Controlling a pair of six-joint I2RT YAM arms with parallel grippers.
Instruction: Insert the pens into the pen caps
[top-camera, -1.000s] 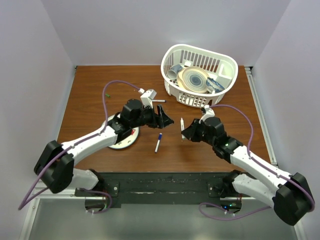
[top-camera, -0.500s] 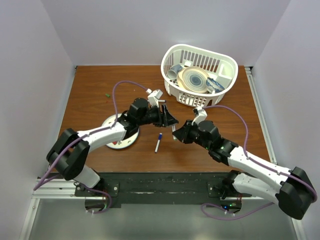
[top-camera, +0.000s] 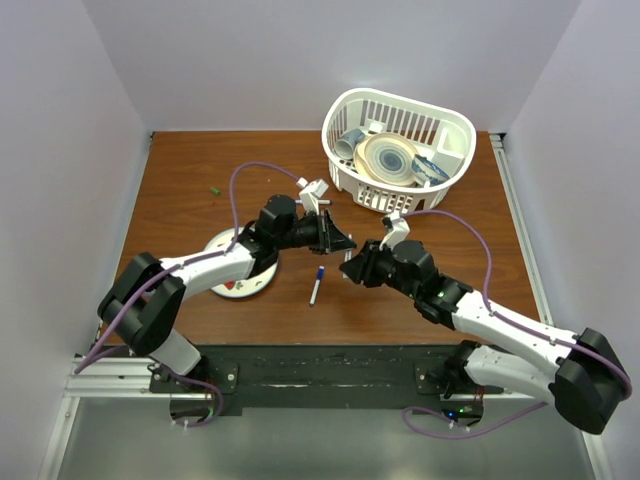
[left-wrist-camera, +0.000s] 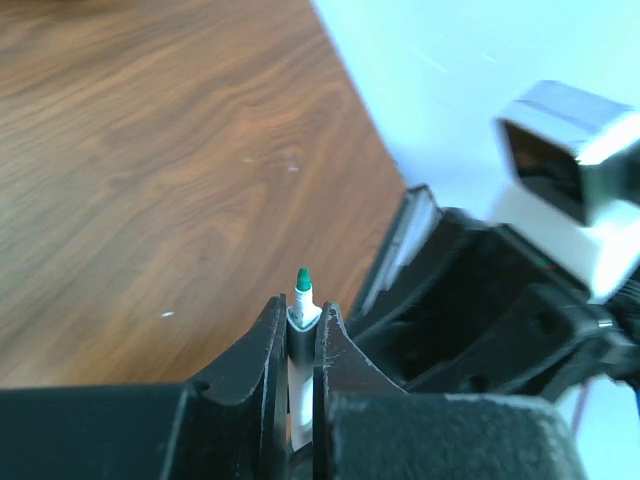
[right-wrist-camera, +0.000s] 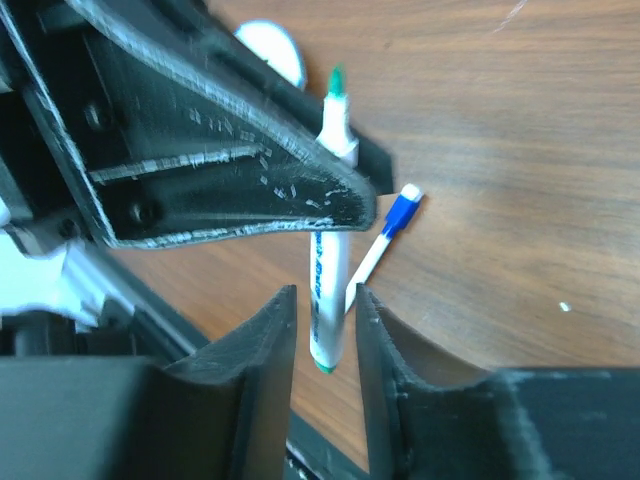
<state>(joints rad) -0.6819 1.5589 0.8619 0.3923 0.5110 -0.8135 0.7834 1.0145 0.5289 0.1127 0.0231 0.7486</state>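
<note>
Left claw (left-wrist-camera: 300, 320): clamped on green-tipped pen (left-wrist-camera: 302, 287), nib pointing outward, above the desk (left-wrist-camera: 150, 150). Right claw (right-wrist-camera: 325, 298): narrowly parted, jaws flanking that pen's tail end. Blue-capped pen (right-wrist-camera: 392, 222): lying on desk beneath. Green cap (top-camera: 215, 189): far left, well apart.

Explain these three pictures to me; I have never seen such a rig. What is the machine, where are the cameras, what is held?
Two robot arms, bolted at the near edge of a table, each end in a two-finger gripper. The wide picture looks down from above and behind them: left arm, right arm. The other two come from cameras on the wrists. On the table lie a blue pen, a plate, a basket and a tiny green cap. The left gripper is clamped on an uncapped green pen. The right gripper has its fingers slightly apart on either side of that pen's back end, not gripping.
</note>
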